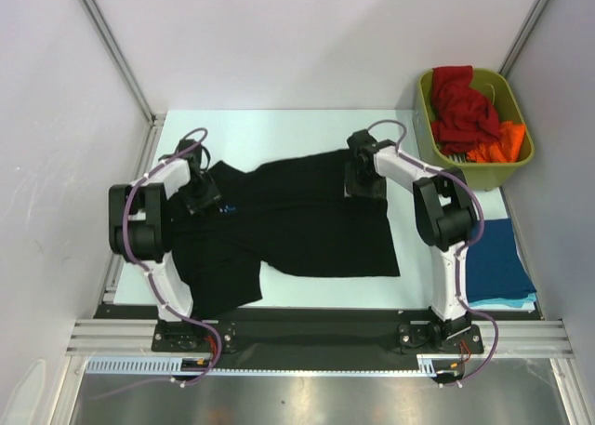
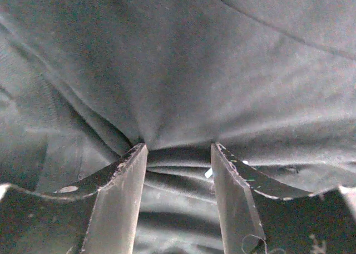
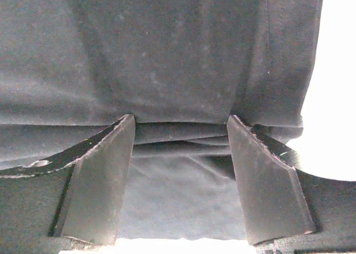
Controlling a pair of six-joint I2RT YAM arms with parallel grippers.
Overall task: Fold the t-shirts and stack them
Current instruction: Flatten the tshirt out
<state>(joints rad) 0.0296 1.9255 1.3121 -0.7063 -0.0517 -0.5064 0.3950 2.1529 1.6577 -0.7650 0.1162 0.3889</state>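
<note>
blk tee [image 1: 307,220] flat mid-desk [image 1: 279,132], partly folded | L pincer [image 2: 178,154] & R pincer [image 3: 181,126] each part-open, cloth bunched between fingers, clamp unclear | handling: soft, light, limp; grip hem/edge | other tees in bin [image 1: 428,146] at 2 o'clock

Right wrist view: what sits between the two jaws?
Gathered folds of the black t-shirt fill the gap between the right gripper jaws, with lighter table surface beyond the cloth's right edge.

Looks like a robotics lab test cell

Plain white panel walls [image 1: 279,44] on aluminium framing [image 1: 112,48], a white tabletop [image 1: 279,132], two arms bolted to a metal rail [image 1: 316,337], cables everywhere.
</note>
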